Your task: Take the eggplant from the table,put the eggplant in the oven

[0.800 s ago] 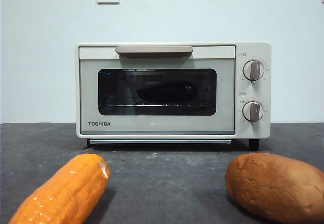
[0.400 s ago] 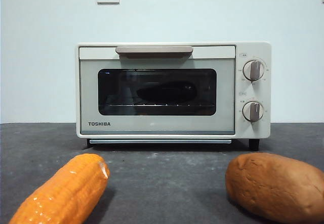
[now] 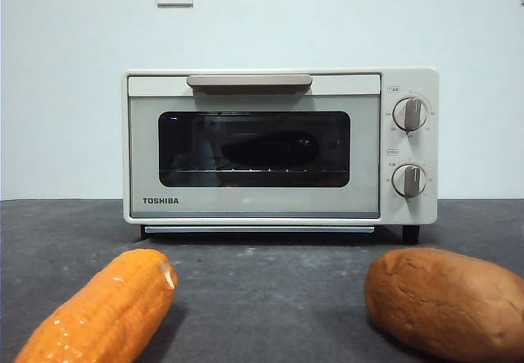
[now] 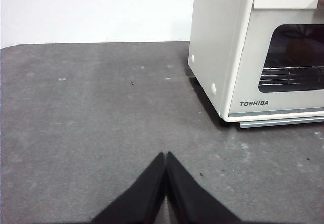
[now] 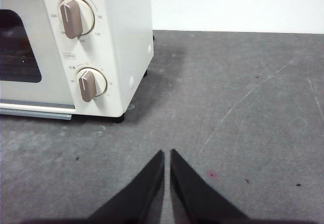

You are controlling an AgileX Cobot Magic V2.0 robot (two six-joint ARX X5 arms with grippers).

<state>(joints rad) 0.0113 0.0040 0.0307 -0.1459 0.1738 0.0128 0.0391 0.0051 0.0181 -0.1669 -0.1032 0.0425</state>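
The corn cob (image 3: 98, 310) lies on the table (image 3: 270, 289) at the near left. Behind it, the oven (image 3: 278, 146) stands centred near the wall, door closed, bar handle (image 3: 249, 81) at the top. A dark elongated shape on the rack behind the glass is judged to be the eggplant (image 3: 266, 150); its colour cannot be confirmed through the tinted door. The brown lump (image 3: 446, 301) lies at the near right.

The left gripper (image 4: 165, 155) hovers over bare table beside the oven's left wall, jaws closed tip to tip, holding nothing. The right gripper (image 5: 167, 153) hovers beside the knob side, jaws nearly together with a thin gap, also empty.

Judgement: the placing step appears complete. No further move seems required beyond keeping both arms parked.

Clearance: both flanks of the oven offer open table. The front strip between corn cob and lump is free, though both items crowd its ends.
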